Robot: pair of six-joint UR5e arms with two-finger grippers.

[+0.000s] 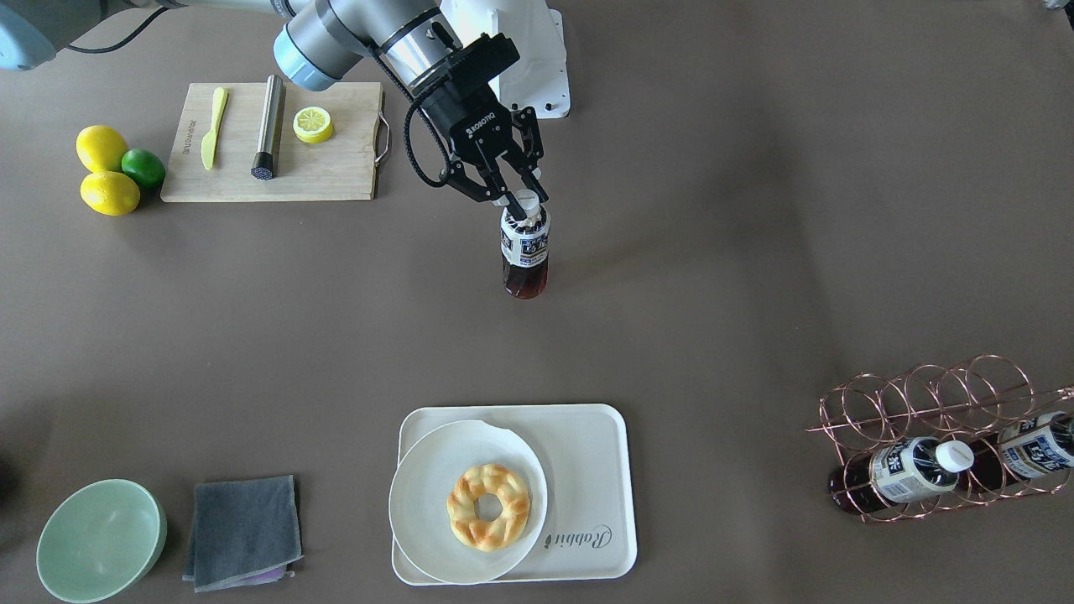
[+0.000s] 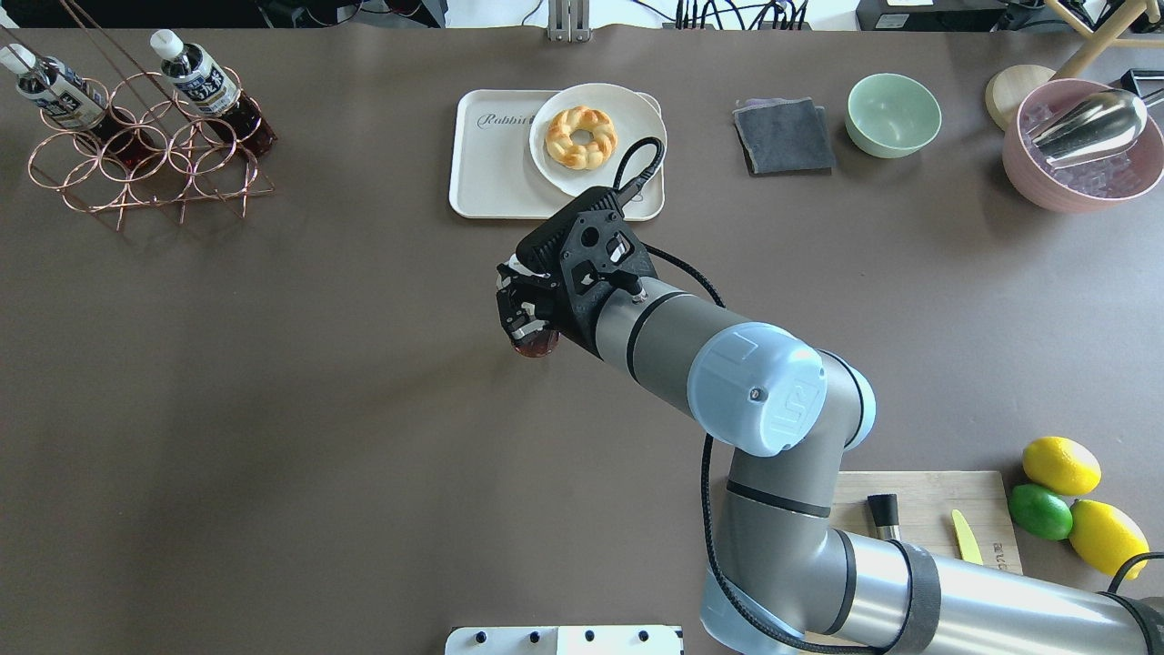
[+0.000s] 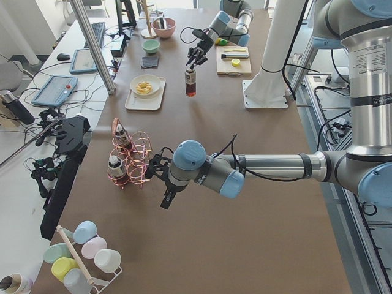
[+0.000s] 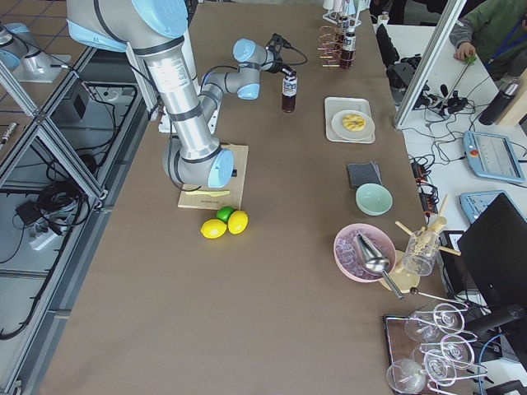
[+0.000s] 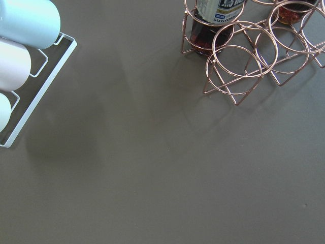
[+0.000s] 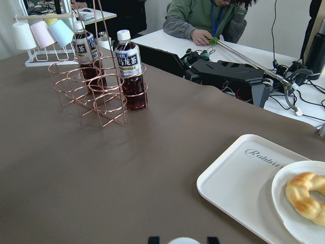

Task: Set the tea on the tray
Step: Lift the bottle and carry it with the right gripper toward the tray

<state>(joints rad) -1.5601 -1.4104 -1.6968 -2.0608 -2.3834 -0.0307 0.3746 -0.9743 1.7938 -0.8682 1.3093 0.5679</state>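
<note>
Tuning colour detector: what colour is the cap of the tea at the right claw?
White cap on the tea; front-facing view shows it best.

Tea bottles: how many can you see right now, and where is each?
3. One tea is held by its cap in the right gripper, mid-table. The second bottle and third bottle sit in the copper wire rack. None appears hidden.

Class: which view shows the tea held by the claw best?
Front-facing: the whole tea shows, right claw at its cap. Overhead, the arm hides all but its base; side views show it small; the right wrist view, only its cap.
</note>
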